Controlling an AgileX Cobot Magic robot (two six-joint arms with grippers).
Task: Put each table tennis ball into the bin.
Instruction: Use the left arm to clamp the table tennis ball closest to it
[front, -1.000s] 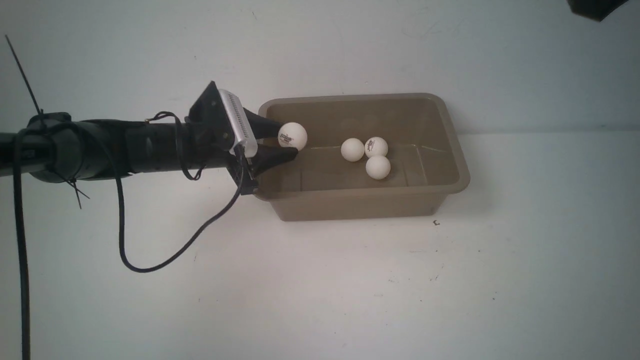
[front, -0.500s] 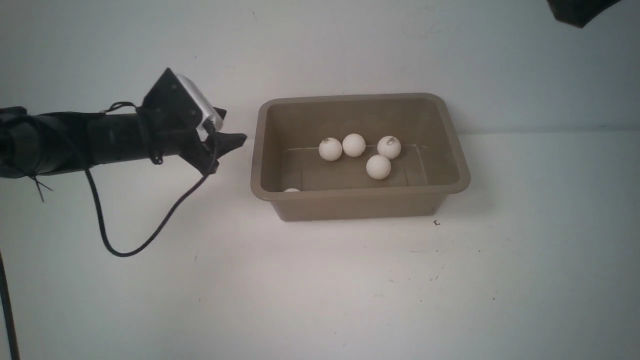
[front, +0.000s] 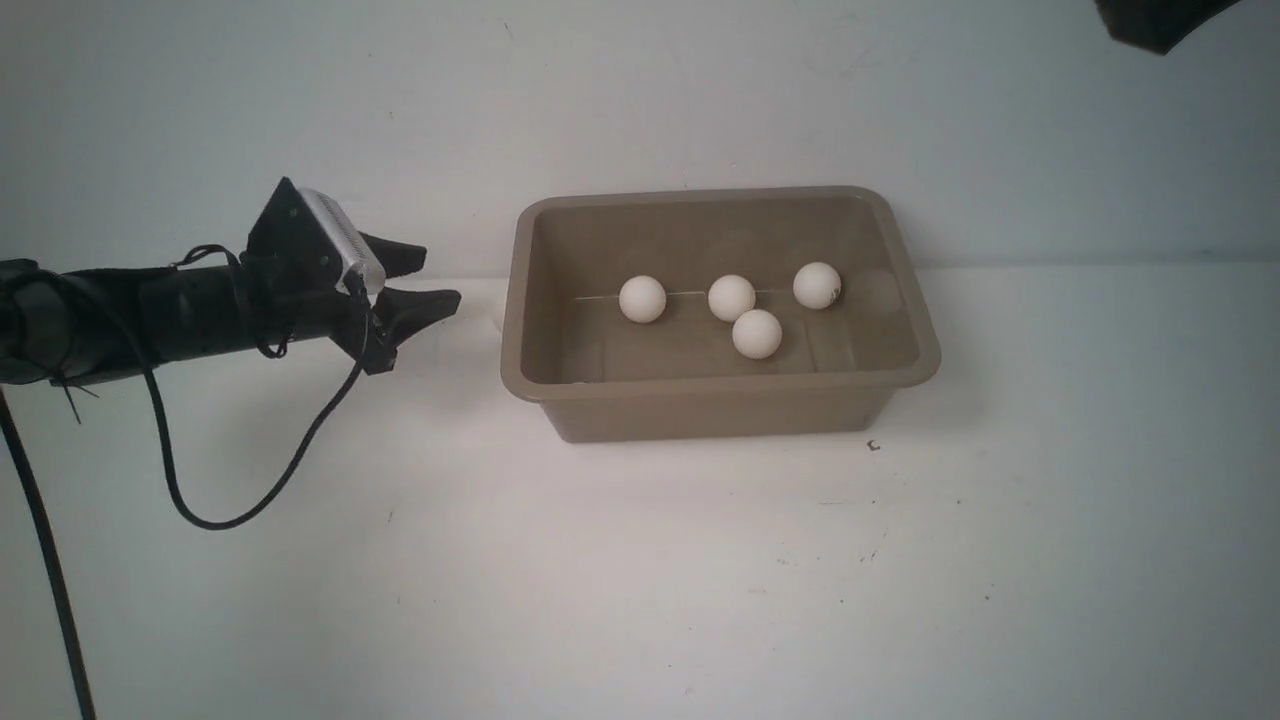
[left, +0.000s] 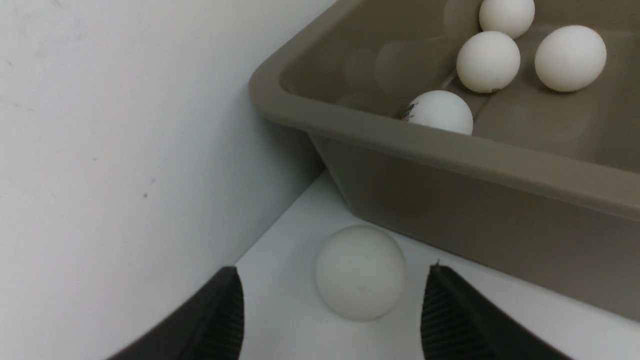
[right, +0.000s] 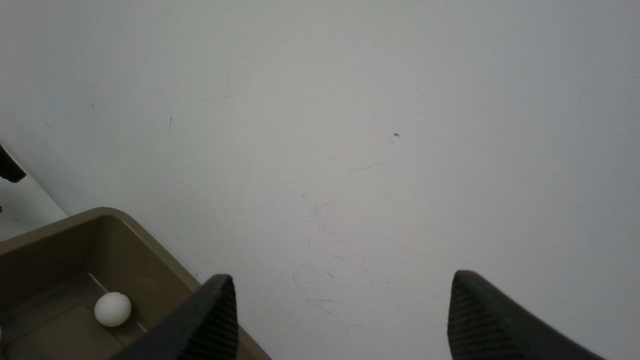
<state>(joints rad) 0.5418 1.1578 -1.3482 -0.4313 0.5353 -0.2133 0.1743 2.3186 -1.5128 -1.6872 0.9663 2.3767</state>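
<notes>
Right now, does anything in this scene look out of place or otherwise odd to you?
Yes: one table tennis ball lies on the table outside the bin, just beyond its far-left corner near the wall, in front of the open left gripper. Five balls already sit inside. Nothing looks spilled or damaged.

Bin (front: 905, 372): taupe, plain. Balls (front: 757, 333): white; one at the rim in the left wrist view carries a small dark print (left: 410, 111). Left gripper (front: 425, 281): black, ribbed pads, silver camera block (front: 342, 242). Cable (front: 250, 497): black. Table (front: 640, 580): white, faint dark specks.
</notes>
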